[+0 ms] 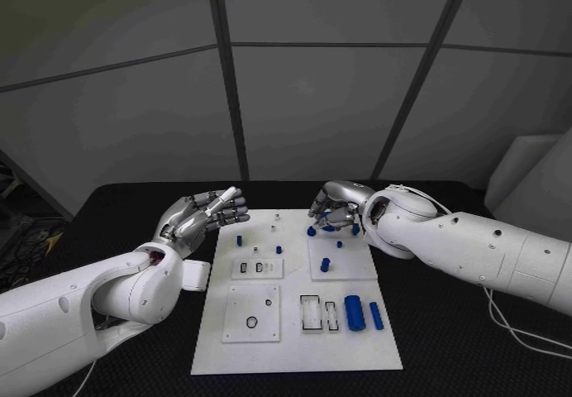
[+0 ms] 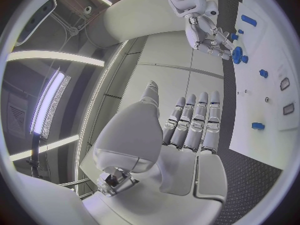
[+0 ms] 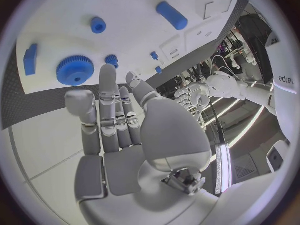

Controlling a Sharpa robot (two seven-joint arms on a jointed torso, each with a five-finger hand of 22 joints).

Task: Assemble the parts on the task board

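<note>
Head view has my right hand (image 1: 337,208) over the far edge of the white board (image 1: 298,351), fingers apart and holding nothing, just above a blue gear (image 3: 75,70). I judge I'm reaching for it; next I must close on it. My left hand (image 1: 205,213) hovers open beside the board. Near me lie two blue cylinders (image 1: 354,312), side by side

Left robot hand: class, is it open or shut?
Open. The left robot hand holds nothing, fingers straight and side by side, beside the task board.
</note>
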